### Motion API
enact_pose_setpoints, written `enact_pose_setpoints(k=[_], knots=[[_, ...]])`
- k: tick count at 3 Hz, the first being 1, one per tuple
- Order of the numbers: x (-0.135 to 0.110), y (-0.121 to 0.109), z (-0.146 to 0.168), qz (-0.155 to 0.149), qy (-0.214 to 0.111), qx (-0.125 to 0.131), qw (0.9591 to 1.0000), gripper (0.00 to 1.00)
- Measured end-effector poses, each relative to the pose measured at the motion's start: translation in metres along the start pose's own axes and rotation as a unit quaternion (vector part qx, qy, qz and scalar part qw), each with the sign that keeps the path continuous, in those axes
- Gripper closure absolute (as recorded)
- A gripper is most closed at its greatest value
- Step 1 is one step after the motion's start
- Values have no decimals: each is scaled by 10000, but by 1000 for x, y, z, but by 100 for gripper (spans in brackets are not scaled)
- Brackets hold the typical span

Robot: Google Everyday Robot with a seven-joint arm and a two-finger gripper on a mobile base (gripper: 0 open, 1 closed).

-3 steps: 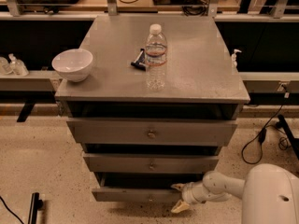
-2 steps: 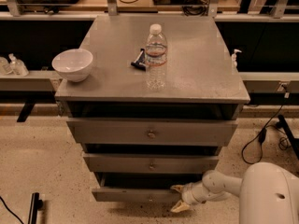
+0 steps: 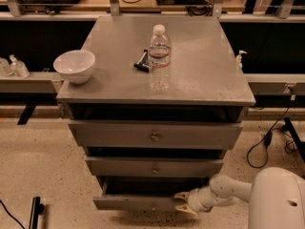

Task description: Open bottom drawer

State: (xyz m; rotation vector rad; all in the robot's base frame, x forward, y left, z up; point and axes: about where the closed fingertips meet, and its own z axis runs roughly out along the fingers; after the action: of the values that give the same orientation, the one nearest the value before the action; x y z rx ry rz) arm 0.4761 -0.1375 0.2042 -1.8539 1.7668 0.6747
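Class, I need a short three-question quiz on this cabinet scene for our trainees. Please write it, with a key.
1. True or false: the water bottle lies on its side.
2. The gripper is at the picture-right end of which drawer's front? A) top B) middle C) bottom drawer
3. Which white thing shares the cabinet top with the bottle?
Key: 1 false, it stands upright; 2 C; 3 the bowl.
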Motion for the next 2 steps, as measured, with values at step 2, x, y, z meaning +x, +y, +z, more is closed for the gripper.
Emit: enact_pose_setpoints(k=[2], knots=[[-7, 23, -17, -120, -348, -286, 9989, 58]])
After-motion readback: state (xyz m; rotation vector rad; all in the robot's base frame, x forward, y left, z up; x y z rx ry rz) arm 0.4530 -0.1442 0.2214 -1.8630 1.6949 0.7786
